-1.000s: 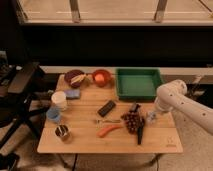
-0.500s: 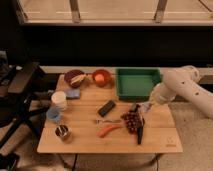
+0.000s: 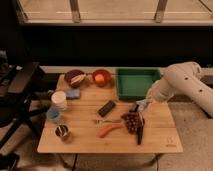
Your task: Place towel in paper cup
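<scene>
Reach stage: the gripper [image 3: 141,104] hovers at right-centre, grip state impossible to tell, well apart from the blue towel [image 3: 72,93] beside the paper cup [image 3: 59,100], centre-left. Next, probably travel leftward over it.

On the bench [image 3: 165,142], the tray [image 3: 136,95] sits at the back right, with two bowls, one [image 3: 75,77] left of the other [image 3: 101,77], beside it along the back. The paper cup [image 3: 59,100] stands at the left, the towel [image 3: 72,93] just behind and right of it. A small cup [image 3: 53,115] and a tin cup [image 3: 62,132] stand before it. At mid-bench a flat block [image 3: 106,108] lies behind a fork [image 3: 107,120] and a carrot [image 3: 109,131], with grapes [image 3: 132,121] to their right. The pincer [image 3: 141,105] hangs between tray and grapes.
</scene>
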